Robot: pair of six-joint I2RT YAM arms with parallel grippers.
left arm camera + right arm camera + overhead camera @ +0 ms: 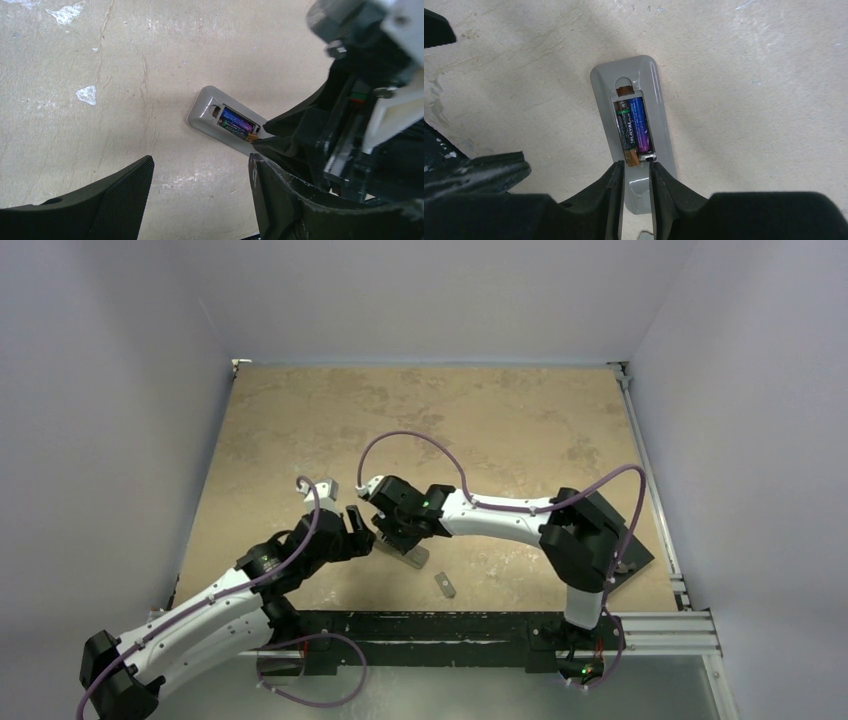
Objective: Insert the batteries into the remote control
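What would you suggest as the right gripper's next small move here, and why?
Probably press the dark battery's copper end down into the remote with the right gripper. The purple battery already lies in its recess, but the dark battery's copper end still sticks up over the rim, the jaws stand slightly apart holding nothing, and the grey cover lies apart from it, not yet fitted.
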